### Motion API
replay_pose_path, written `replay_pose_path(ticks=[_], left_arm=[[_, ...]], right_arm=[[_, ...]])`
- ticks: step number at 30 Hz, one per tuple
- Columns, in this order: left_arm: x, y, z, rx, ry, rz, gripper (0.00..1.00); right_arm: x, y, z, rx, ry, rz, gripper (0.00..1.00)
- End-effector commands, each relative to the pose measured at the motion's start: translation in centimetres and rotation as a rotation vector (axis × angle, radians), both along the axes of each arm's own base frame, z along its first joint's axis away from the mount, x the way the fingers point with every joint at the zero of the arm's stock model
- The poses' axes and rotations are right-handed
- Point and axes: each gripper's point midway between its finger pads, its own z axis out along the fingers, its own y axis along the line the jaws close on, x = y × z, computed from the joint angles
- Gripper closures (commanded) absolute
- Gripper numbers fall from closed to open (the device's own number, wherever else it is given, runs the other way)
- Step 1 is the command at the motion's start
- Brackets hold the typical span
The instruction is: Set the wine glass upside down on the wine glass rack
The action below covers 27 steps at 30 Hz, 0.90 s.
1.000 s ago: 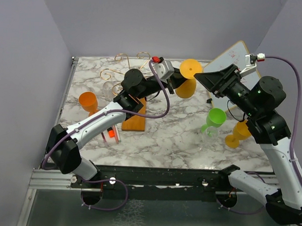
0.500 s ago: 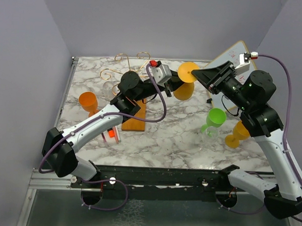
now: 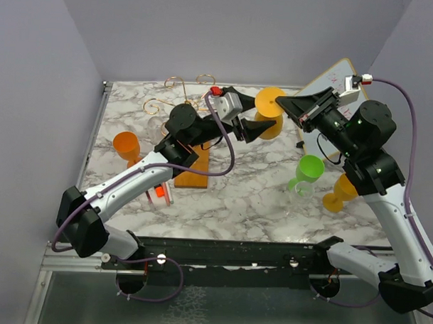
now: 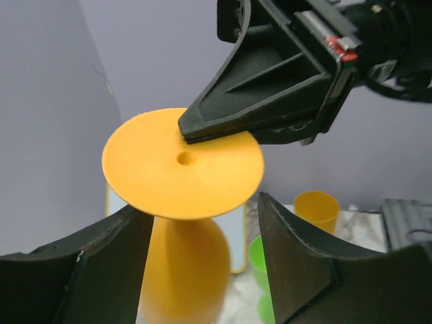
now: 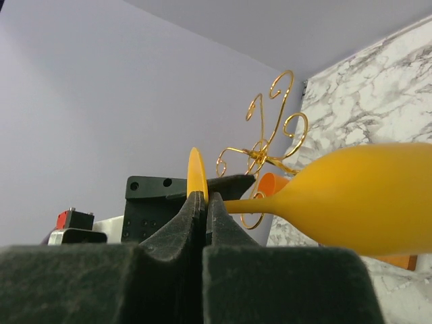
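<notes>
Glass (image 4: 182, 162) hangs between the parted, empty fingers of the left gripper (image 4: 202, 229), held only by the right gripper (image 5: 204, 202) pinching its foot rim, so it may swivel or slip before reaching the rack (image 5: 266, 152).

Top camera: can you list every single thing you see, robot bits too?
wine glass: one, yellow-orange, in the air at the back
wine glass rack: one, gold wire on brown wood base, back left
orange cup: one, orange, left side
green glass: one, green, right side
other glass: one, yellow-orange, right of the green glass
whiteboard: one, white, back right corner
small things: several, red and white, beside the rack's base
table: one, white marble, under everything
left gripper: one, black, open around the wine glass bowl
right gripper: one, black, shut on the wine glass foot
</notes>
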Motion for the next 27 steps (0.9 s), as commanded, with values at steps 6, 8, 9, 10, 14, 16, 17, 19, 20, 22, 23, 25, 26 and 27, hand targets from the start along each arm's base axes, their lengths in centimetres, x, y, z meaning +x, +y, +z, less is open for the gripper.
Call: replay_pose_path(ticks=[6,8,9,10,14,16,17,19,20,22,23,25,26,27], left_arm=[[-2.7,5.2,3.4,-0.174,0.142,0.075,0.07],[-3.2,6.6,3.6,-0.210,0.197,0.105,0.03],[-3.3,7.3,3.4,-0.221,0.222,0.124,0.02],[-3.5,8.1,3.4,-0.235,0.242,0.143,0.01],[-3.5,11.1,3.3,-0.242,0.334,0.263,0.01],[-2.6,13.1,2.6,-0.234,0.400,0.384,0.01],[-2.1,14.3,2.4,-0.240,0.435,0.451,0.01],[-1.2,16.9,1.5,-0.237,0.493,0.599,0.01],[-1.0,18.2,1.1,-0.234,0.511,0.663,0.01],[-1.0,20.3,0.7,-0.229,0.521,0.757,0.01],[-1.1,21.2,0.6,-0.230,0.521,0.789,0.01],[-1.5,22.7,0.7,-0.243,0.511,0.835,0.01],[-1.7,23.3,0.9,-0.251,0.503,0.850,0.01],[-1.8,23.8,1.2,-0.261,0.495,0.863,0.01]], right_arm=[[1.7,-1.6,2.9,0.024,-0.098,-0.127,0.99],[2.2,-1.8,2.9,0.014,-0.107,-0.151,0.99],[2.6,-1.8,2.8,0.006,-0.110,-0.160,0.99],[2.9,-1.9,2.6,-0.001,-0.105,-0.167,0.99],[4.5,-1.5,1.2,-0.051,-0.082,-0.185,0.99],[5.3,-1.0,0.6,-0.082,-0.080,-0.178,0.99],[5.7,-0.8,0.2,-0.090,-0.072,-0.171,0.99],[6.6,-0.2,-0.4,-0.103,-0.065,-0.165,0.99],[7.0,0.1,-0.5,-0.113,-0.067,-0.156,0.99],[8.0,0.6,-1.0,-0.128,-0.066,-0.150,1.00],[8.5,0.9,-1.2,-0.131,-0.066,-0.147,0.99],[9.7,1.7,-1.5,-0.143,-0.074,-0.132,0.99],[10.3,2.2,-1.7,-0.148,-0.075,-0.120,0.99],[10.8,2.7,-1.9,-0.153,-0.078,-0.103,0.99]])
